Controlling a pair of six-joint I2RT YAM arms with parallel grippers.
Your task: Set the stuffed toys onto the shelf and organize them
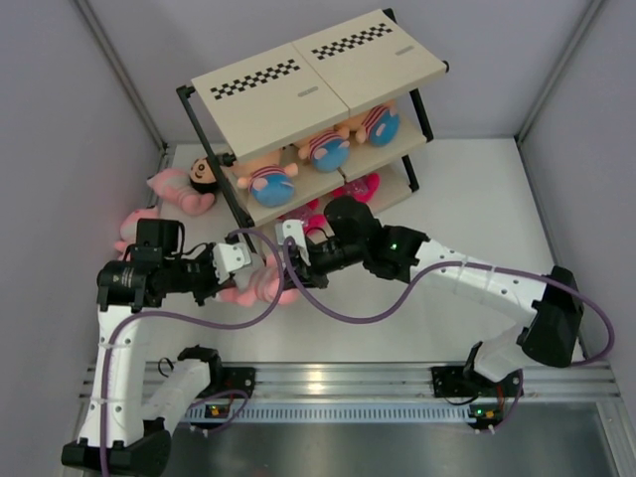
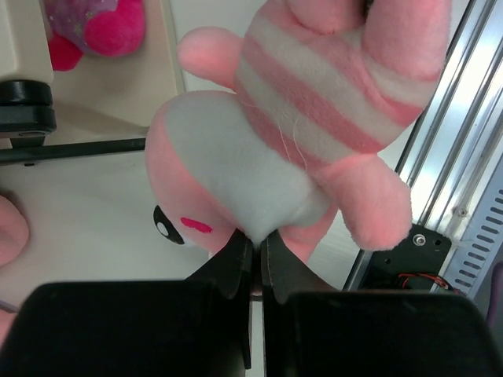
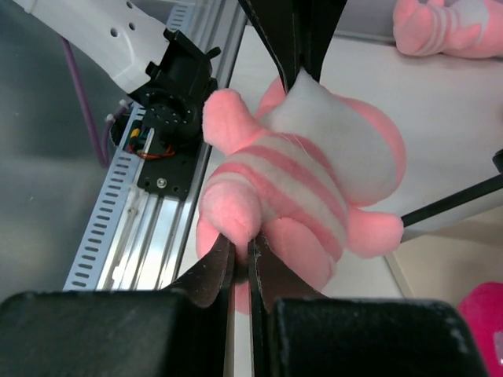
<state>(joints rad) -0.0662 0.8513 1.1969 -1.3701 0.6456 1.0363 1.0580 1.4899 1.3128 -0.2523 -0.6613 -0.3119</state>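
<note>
A pink stuffed toy (image 1: 256, 284) with a striped middle hangs between both grippers in front of the shelf (image 1: 318, 84). My left gripper (image 2: 258, 239) is shut on the white face end of the pink toy (image 2: 314, 94). My right gripper (image 3: 242, 251) is shut on a leg of the same toy (image 3: 314, 157). Three boy dolls (image 1: 326, 149) lie in a row on the shelf's middle board. A magenta toy (image 1: 363, 187) sits on the bottom board. Left of the shelf lie another boy doll (image 1: 204, 173) and pink toys (image 1: 171, 189).
The shelf's black frame bar (image 2: 71, 149) runs close to the held toy. An aluminium rail (image 1: 338, 383) lines the near table edge. Purple cables (image 1: 343, 310) loop under the right arm. Another pink striped toy (image 3: 448, 31) lies on the table beyond.
</note>
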